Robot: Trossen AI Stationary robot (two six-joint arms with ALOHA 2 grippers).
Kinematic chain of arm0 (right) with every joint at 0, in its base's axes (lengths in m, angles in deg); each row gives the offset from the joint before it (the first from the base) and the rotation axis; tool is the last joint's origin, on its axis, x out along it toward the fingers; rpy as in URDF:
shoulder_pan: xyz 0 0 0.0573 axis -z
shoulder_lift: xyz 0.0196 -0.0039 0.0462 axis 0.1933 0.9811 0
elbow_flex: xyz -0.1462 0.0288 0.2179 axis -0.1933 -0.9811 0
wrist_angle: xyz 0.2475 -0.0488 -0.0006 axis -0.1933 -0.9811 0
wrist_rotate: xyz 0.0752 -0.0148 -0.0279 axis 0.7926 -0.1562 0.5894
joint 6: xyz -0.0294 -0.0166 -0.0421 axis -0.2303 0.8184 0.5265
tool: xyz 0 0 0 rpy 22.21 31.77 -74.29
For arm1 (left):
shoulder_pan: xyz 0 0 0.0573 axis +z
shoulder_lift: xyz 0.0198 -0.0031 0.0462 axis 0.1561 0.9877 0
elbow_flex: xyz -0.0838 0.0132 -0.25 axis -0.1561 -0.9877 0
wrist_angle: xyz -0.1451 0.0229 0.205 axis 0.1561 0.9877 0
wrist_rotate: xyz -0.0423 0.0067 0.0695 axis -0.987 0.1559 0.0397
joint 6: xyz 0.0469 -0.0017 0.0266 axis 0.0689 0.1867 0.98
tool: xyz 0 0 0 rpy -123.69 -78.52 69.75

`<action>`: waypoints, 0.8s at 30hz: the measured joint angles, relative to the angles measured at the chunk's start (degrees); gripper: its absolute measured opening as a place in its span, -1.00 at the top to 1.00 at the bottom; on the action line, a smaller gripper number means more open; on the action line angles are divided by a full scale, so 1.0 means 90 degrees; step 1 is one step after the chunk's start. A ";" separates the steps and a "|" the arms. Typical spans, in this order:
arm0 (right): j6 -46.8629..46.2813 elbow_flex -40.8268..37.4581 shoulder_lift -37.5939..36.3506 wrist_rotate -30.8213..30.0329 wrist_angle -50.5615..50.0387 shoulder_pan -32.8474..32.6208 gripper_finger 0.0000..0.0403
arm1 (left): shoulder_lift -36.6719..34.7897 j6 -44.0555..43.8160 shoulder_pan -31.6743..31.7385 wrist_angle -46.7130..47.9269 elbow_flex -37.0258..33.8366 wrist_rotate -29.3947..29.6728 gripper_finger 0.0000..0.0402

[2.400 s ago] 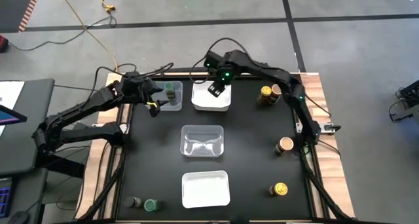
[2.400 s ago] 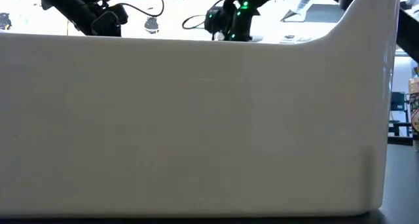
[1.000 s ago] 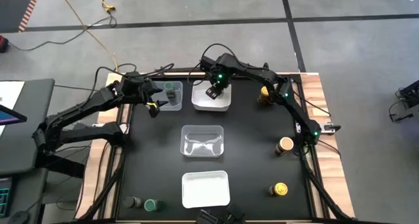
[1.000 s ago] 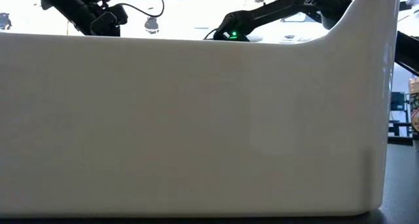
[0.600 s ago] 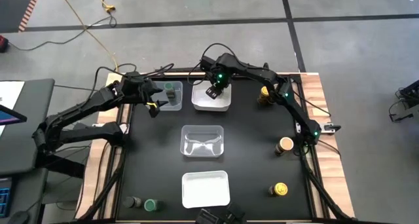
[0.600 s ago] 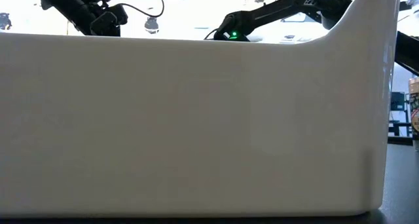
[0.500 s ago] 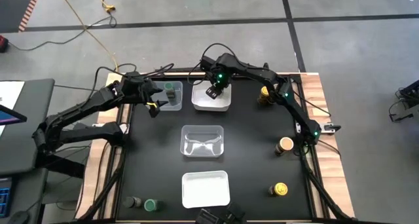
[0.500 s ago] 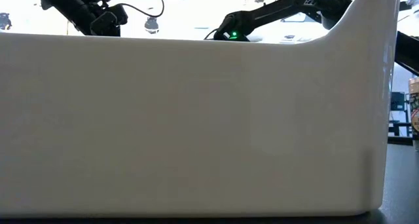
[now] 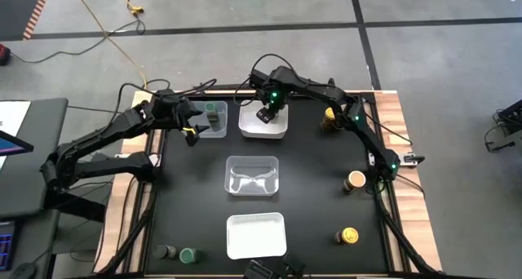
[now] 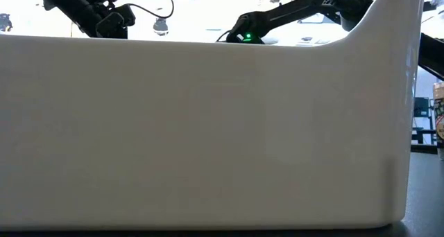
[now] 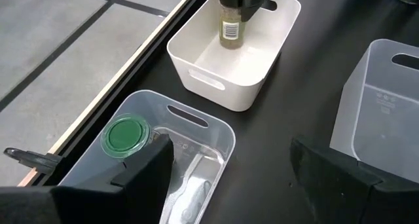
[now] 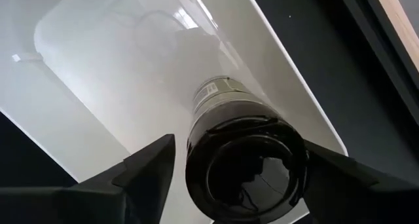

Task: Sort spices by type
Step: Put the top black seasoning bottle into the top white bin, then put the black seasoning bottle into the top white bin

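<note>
Right wrist view, dark-lidded jar point(image 12: 243, 160) upright in white tray point(image 12: 78, 67) between right pincer point(image 12: 232, 175) fingers, spread apart, black worktop point(image 12: 308, 60) and wooden edge beyond; left pincer point(image 11: 229, 178) released beside green-lidded jar point(image 11: 125, 135).

- Both arms point(image 9: 106, 140) are showing dark, jointed links.
- A green indicator point(image 9: 275, 94) is glowing on the right wrist.
- Black cables are looping above it.
- A yellow fitting point(image 9: 192, 132), possibly a tag, is showing by the left gripper.
</note>
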 joint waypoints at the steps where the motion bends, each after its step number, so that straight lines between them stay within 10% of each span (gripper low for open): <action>1: 0.0014 0.0000 0.0000 0.0000 0.0000 0.0000 -0.63 | 0.0000 0.0000 0.0000 0.0000 0.0000 0.0000 -0.45; 14: -0.0119 0.0398 -0.0582 -0.0216 -0.0261 0.0119 -0.69 | 0.0000 -0.0002 0.0000 -0.0009 0.0000 0.0000 -0.45; 24: -0.0780 0.0017 -0.2068 -0.1596 -0.0887 -0.0531 -0.69 | 0.0000 -0.0002 0.0000 -0.0106 0.0002 -0.0005 -0.45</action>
